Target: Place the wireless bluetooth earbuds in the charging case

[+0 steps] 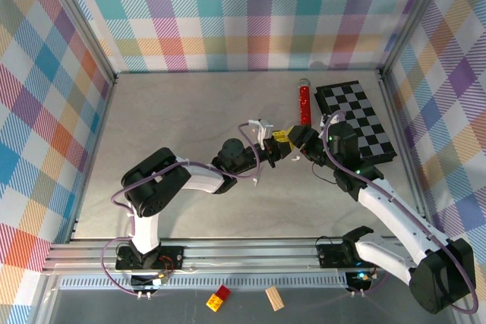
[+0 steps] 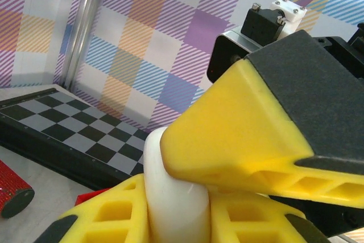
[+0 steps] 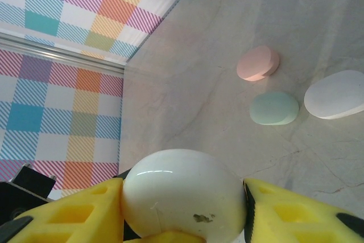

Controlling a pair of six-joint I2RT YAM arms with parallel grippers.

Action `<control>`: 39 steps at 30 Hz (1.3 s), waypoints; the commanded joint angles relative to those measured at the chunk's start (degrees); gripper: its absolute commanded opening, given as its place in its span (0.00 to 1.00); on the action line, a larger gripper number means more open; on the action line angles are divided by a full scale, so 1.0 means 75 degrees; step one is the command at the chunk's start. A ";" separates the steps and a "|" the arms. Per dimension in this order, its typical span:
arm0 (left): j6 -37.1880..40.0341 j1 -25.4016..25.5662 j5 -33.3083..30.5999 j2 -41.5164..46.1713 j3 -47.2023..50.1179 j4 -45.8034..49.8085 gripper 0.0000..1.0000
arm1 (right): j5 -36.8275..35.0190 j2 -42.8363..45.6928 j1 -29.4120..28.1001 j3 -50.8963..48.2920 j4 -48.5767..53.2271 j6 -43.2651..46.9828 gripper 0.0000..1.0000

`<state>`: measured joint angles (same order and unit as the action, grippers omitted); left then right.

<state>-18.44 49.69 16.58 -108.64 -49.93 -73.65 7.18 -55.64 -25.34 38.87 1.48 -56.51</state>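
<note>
The scene is lit brightly and evenly from above; shadows are soft. Glare is seen on the white case [image 3: 182, 189]; the nearest yellow fingers [image 2: 111, 217] are blurred.

Looks down from above and behind on the whole table [image 1: 175, 111]. Looks from each wrist very near, low over it. Shares the checkered board [image 1: 364, 108] between top and left wrist.
</note>
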 commanded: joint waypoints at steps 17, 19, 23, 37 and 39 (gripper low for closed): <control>0.1944 -0.1313 0.4744 0.2137 0.0413 0.2903 0.16 | 0.1873 0.0416 0.0004 0.2084 0.3600 0.7296 0.76; 0.1978 -0.1506 0.5273 0.2321 0.0403 0.3264 0.16 | 0.2466 0.0290 0.0004 0.2363 0.4174 0.7970 0.74; 0.1935 -0.1758 0.5981 0.2652 0.0329 0.3884 0.16 | 0.3859 0.0003 0.0004 0.2648 0.4862 0.8938 0.70; 0.3478 -0.1774 0.6502 0.3586 -0.0209 0.6761 0.17 | 0.5286 -0.1082 0.0004 0.3020 0.4628 0.9439 0.45; 0.3469 -0.1774 0.6563 0.3620 -0.0204 0.6779 0.17 | 0.5283 -0.1179 0.0004 0.3052 0.4608 0.9477 0.45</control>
<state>5.26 36.53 62.94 -83.13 -49.82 -25.02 43.72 -63.75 -25.30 60.07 36.12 11.73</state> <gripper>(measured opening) 0.205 0.454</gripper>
